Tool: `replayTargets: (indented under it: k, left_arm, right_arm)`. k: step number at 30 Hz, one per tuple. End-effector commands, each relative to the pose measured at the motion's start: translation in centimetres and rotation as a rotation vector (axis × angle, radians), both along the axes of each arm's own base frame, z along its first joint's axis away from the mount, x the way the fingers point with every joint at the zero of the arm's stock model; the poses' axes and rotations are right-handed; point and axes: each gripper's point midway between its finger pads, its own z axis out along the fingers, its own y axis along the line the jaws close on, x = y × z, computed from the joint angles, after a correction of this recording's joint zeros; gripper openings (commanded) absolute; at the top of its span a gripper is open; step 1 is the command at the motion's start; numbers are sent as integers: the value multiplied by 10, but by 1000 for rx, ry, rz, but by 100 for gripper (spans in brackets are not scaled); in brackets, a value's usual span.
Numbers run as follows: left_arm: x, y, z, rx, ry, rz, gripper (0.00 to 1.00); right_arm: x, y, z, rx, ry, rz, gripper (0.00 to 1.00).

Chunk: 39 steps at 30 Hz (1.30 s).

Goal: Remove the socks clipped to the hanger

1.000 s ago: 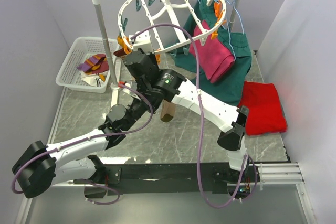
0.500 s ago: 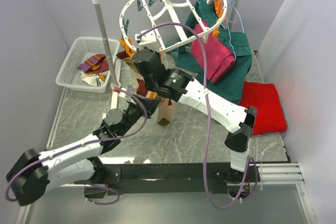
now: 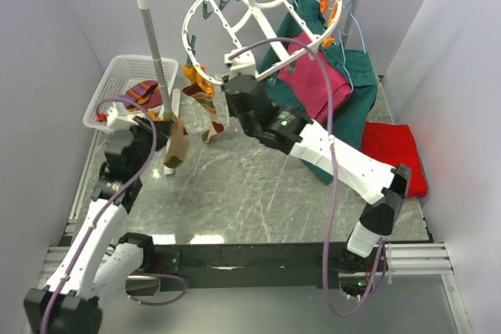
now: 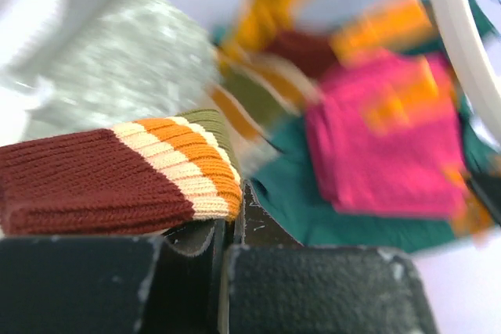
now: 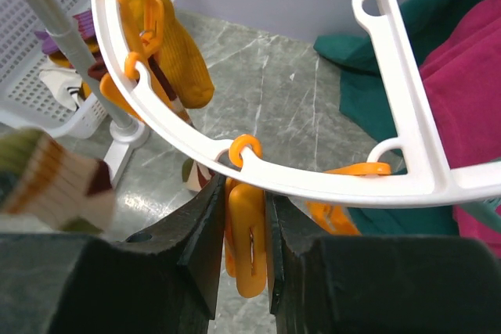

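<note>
Progress: partway | left fingers (image 4: 329,287) clamped on a freed maroon, orange and cream striped sock (image 4: 102,181), held above the worktop near the white mesh basket (image 3: 100,98) | right fingers (image 5: 196,248) pinch an orange clip (image 5: 246,232) on the white oval plastic hanger (image 5: 329,187) | remaining: a mustard-and-maroon sock (image 3: 205,111) clipped to its rim

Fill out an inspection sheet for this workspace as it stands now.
Surface: grey marbled table; the rack stands on it.
Job's things: white hanger hangs tilted from the rack; clipped sock on its rim; held sock off the hanger; more socks in the basket.
Clutter: magenta garment, green clothes, folded red cloth.
Grippers: left claw shut on the held sock; right claw shut on an orange clip.
Cables: purple cables loop along both arms.
Surroundings: plain pale walls; nothing else seen.
</note>
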Motion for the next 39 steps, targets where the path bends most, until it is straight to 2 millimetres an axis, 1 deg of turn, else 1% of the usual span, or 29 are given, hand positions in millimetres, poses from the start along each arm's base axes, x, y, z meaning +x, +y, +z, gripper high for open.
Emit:
replayTargets:
  k: [1, 2, 3, 4, 5, 10, 13, 14, 15, 16, 17, 19, 20, 22, 23, 24, 26, 27, 28, 29, 31, 32, 33, 34, 35, 36, 37, 38, 39]
  left_arm:
    - [12, 32, 2, 11, 93, 25, 1]
    - [16, 39, 14, 6, 65, 39, 1]
    - [21, 45, 16, 8, 71, 57, 1]
    - [27, 67, 21, 14, 67, 125, 1]
    - [36, 78, 32, 17, 53, 159, 1]
    - [77, 129, 54, -8, 35, 267, 1]
    - [110, 144, 71, -19, 1, 276, 1]
    - [119, 148, 92, -7, -39, 280, 1]
    - [136, 154, 82, -4, -8, 287, 1]
    - [144, 159, 82, 10, 1, 297, 1]
    - [162, 165, 84, 15, 6, 298, 1]
    - [178, 172, 84, 21, 12, 294, 1]
    - [192, 177, 79, 22, 19, 286, 1]
    - [205, 181, 73, 34, 22, 266, 1]
    - [217, 186, 63, 35, 46, 262, 1]
    - [223, 187, 58, 42, 53, 256, 4]
    - [238, 196, 32, 54, 119, 253, 31]
    - [241, 199, 23, 54, 148, 254, 46]
    - [245, 202, 23, 54, 157, 253, 70]
    - [246, 199, 1, 39, 227, 230, 76]
    - [244, 196, -10, 28, 255, 216, 82]
    - [238, 191, -1, 17, 231, 204, 84]
    - [236, 190, 7, 9, 195, 204, 91]
    - [228, 185, -1, -23, 204, 205, 92]
    - [217, 180, 23, -26, 150, 202, 93]
    - [210, 178, 33, -52, 126, 207, 94]
    - [202, 173, 30, -65, 122, 205, 95]
    - [187, 169, 54, -63, 67, 208, 94]
    - [180, 167, 62, -72, 44, 221, 93]
  right_arm:
    - [-5, -22, 31, 126, -15, 53, 0]
    - [-6, -21, 27, 128, 0, 80, 0]
    - [-3, -25, 27, 136, 3, 84, 0]
    - [-4, -28, 30, 148, 4, 100, 0]
    - [-7, -25, 28, 153, 18, 132, 0]
    - [-10, -32, 37, 220, 39, 193, 0]
    - [-13, -33, 40, 240, 47, 222, 0]
    - [-13, -34, 43, 241, 45, 224, 0]
    - [-13, -36, 42, 236, 49, 222, 0]
    - [-14, -37, 43, 237, 49, 220, 0]
    - [-14, -39, 41, 234, 52, 215, 0]
    - [-16, -41, 43, 244, 56, 225, 0]
    - [-16, -41, 40, 247, 64, 229, 0]
    - [-19, -41, 39, 259, 76, 247, 0]
    - [-19, -41, 38, 260, 81, 252, 0]
    - [-19, -42, 40, 266, 82, 255, 0]
    - [-22, -41, 40, 272, 89, 277, 0]
    - [-22, -42, 41, 275, 92, 282, 0]
    - [-23, -42, 42, 281, 94, 287, 0]
    - [-25, -41, 40, 282, 103, 300, 0]
    - [-25, -43, 41, 285, 104, 305, 0]
    - [-26, -43, 40, 283, 107, 304, 0]
    - [-26, -43, 41, 286, 108, 312, 0]
    - [-26, -44, 40, 285, 113, 314, 0]
    - [-26, -45, 41, 287, 115, 316, 0]
    - [-27, -45, 42, 289, 114, 323, 0]
    - [-27, -46, 41, 288, 117, 322, 0]
    - [-27, -47, 41, 290, 114, 321, 0]
    - [-28, -48, 42, 293, 115, 325, 0]
